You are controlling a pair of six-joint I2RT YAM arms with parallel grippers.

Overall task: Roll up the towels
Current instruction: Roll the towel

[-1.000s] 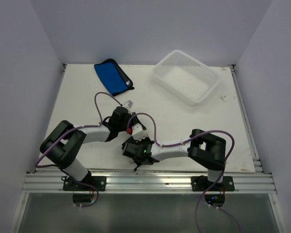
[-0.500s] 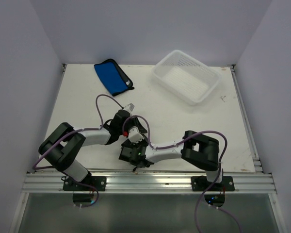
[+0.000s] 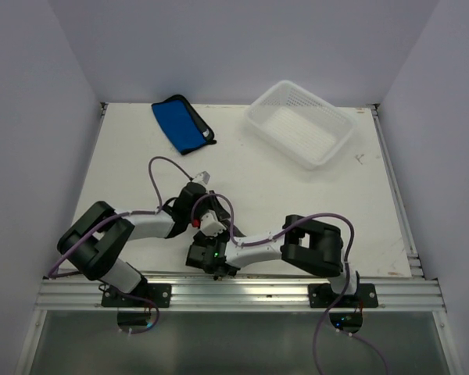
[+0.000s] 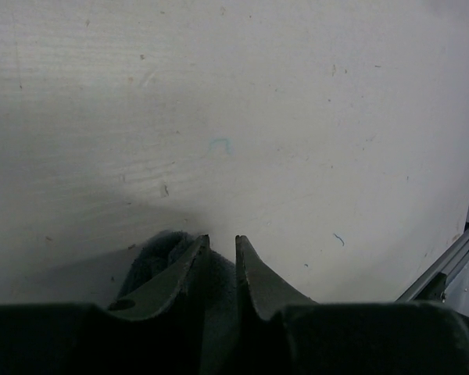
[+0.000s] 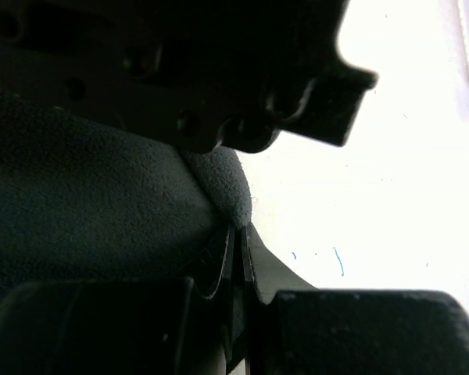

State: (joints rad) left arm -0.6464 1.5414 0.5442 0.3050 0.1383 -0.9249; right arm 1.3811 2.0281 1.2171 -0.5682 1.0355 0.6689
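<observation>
Two towels are present: one blue towel (image 3: 180,125) lies at the far left of the tabletop (image 3: 297,203), well apart from the single white basket (image 3: 297,125) at the far right, and one dark towel (image 5: 86,187) sits near centre. The left jaws grasp the dark towel across a narrow gap, and the right jaws are clenched on its edge. From above, both wrists hide this towel, and the dim wrist views obscure its colour.

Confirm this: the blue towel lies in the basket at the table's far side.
No: the blue towel lies on the table beside the basket, to its left and apart from it, at the far side. The top external view shows it.
</observation>
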